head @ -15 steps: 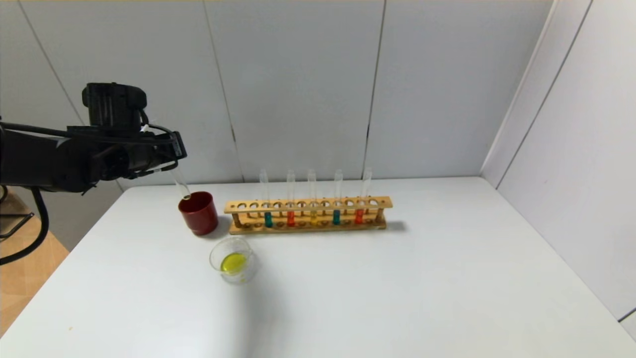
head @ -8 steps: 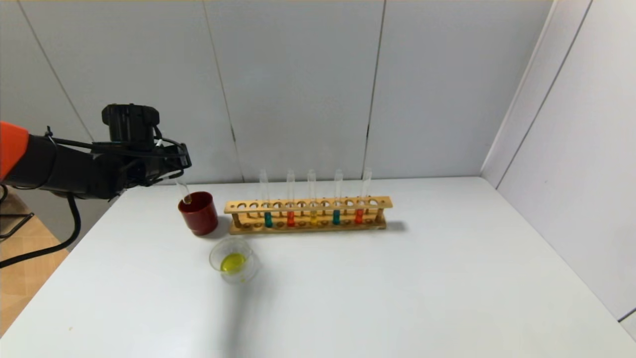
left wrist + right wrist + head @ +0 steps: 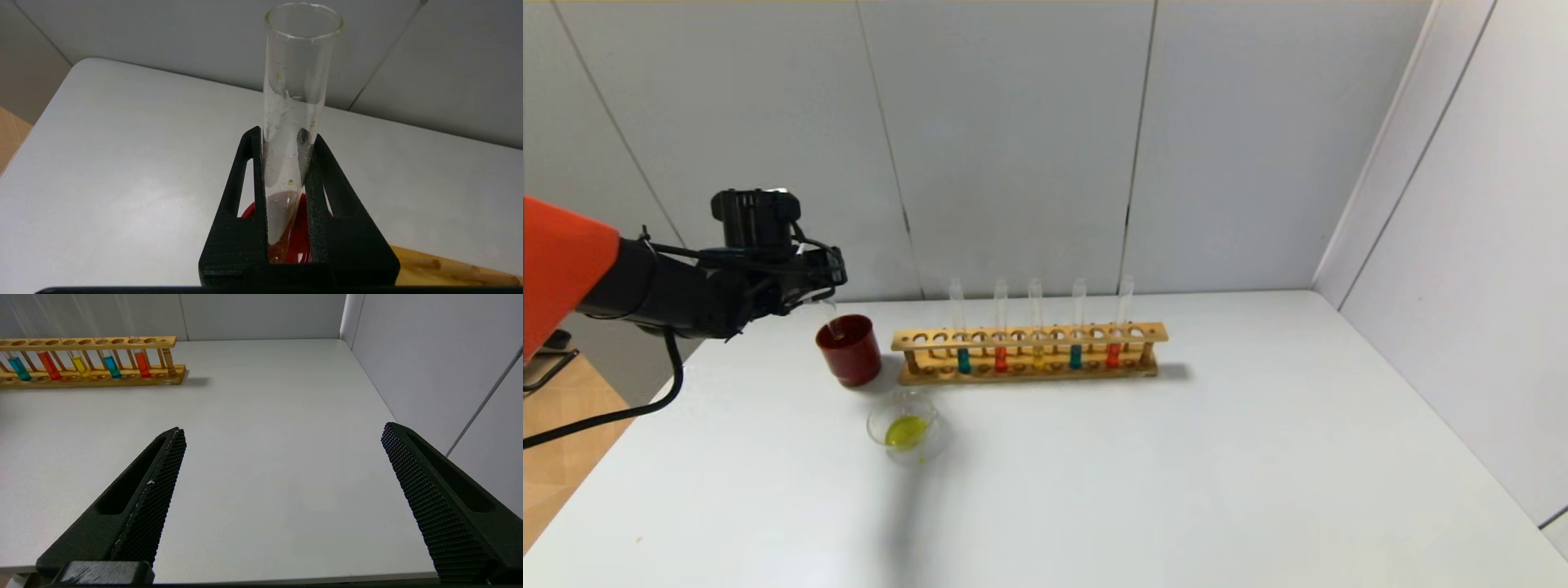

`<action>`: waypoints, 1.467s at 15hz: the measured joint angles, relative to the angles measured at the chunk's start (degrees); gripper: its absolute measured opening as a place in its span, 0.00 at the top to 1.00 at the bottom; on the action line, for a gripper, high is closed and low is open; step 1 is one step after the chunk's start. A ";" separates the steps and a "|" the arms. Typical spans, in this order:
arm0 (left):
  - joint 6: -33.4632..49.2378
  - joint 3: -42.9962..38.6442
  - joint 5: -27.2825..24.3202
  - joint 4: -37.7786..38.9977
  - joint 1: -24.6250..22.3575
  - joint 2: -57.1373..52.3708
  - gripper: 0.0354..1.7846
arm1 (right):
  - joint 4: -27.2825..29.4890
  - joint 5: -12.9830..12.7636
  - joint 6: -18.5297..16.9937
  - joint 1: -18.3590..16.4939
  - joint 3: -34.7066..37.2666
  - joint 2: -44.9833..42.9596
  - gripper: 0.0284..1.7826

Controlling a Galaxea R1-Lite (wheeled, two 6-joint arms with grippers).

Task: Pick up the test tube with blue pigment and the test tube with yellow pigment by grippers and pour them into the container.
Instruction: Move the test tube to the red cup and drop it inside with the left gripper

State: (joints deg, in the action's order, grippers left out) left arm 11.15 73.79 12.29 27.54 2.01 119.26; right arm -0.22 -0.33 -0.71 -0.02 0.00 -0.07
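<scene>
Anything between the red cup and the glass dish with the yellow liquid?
Nothing: in the head view, only bare table separates the red cup from the glass dish.

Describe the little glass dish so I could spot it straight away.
Start at the long wooden test tube rack across the white table. Near its left end stands an opaque dark red cup; in front of that cup sits the low round clear glass dish. It is see-through, holding a yellow puddle.

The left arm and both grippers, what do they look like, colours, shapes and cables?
The left arm is black with a bright orange segment nearest the body, a boxy black block on its wrist and loose black cables. The left gripper has flat, tapering black fingers with slot cut-outs. The right gripper has the same, with waffle-textured pads.
</scene>
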 joint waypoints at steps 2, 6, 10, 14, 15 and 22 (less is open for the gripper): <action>-0.35 -0.04 -0.06 1.18 0.07 1.05 0.84 | 0.00 0.02 0.00 0.00 0.00 0.00 0.02; -0.35 -0.09 -0.02 1.45 0.11 2.55 0.84 | -0.02 0.02 0.00 0.02 0.00 0.00 0.02; -0.41 -0.45 0.22 1.37 0.11 3.47 0.84 | -0.02 0.02 0.02 0.00 0.00 0.00 0.02; -0.46 -1.02 0.35 1.37 0.10 3.69 0.77 | 0.00 -0.02 0.00 0.02 0.00 0.00 0.02; -0.44 -1.30 0.35 1.37 0.11 3.71 0.72 | -0.02 0.00 0.00 0.02 0.00 0.00 0.02; 0.20 -3.04 0.38 1.48 0.62 1.99 0.13 | 0.00 0.00 0.02 0.02 0.00 0.00 0.02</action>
State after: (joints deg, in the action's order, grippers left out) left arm 11.35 70.75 12.67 29.01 2.63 121.25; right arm -0.22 -0.33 -0.68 0.00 0.00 -0.07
